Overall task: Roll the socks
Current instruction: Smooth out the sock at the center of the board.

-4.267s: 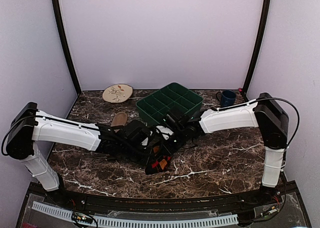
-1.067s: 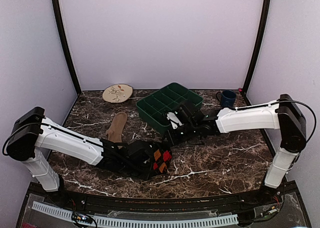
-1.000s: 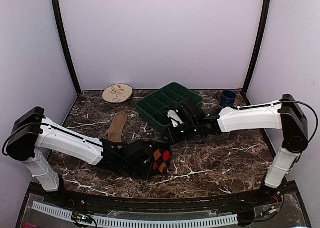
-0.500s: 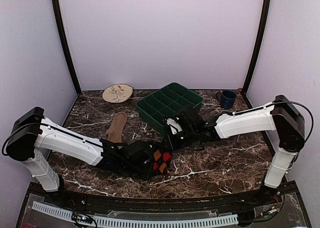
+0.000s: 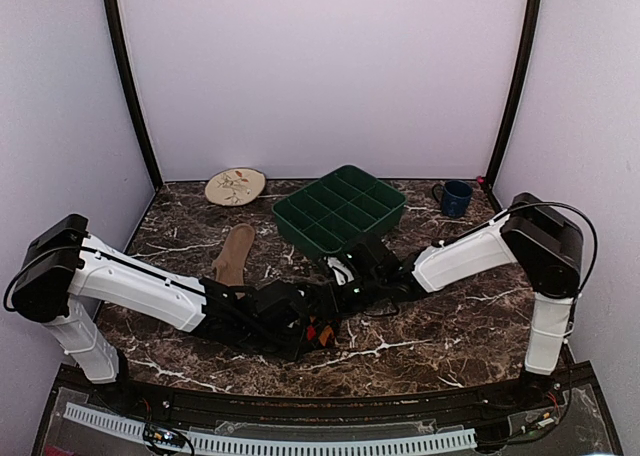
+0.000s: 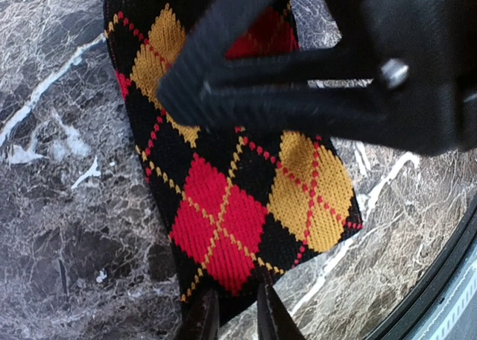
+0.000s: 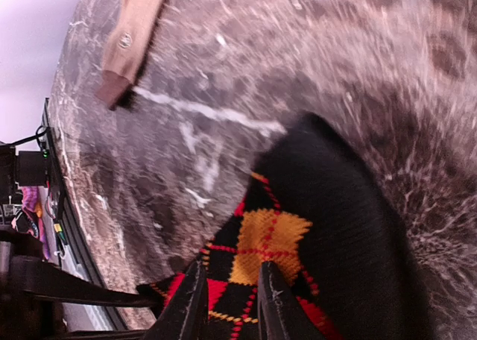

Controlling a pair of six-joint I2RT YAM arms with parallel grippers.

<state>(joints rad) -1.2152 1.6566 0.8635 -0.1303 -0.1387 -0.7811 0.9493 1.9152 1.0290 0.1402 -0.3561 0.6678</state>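
Two socks lie on the dark, white-veined marble table point(image 5: 450, 316), closed in by pale lilac walls point(image 5: 320, 66): the tan sock point(image 5: 236, 253) flat at about 9 o'clock, the argyle sock point(image 6: 223, 221) near 6 o'clock. The left gripper point(image 6: 232, 318) is slightly open at the argyle sock's end, while the right gripper point(image 7: 227, 295) sits narrowly parted on the same sock, and I cannot tell whether it pinches it. Farther back, a plate point(image 5: 235, 186) sits at 11 o'clock, a green tray point(image 5: 296, 232) at 12 and a blue mug point(image 5: 456, 197) at 2.

Pale lilac walls point(image 5: 320, 66) enclose a dark marble tabletop point(image 5: 450, 326).
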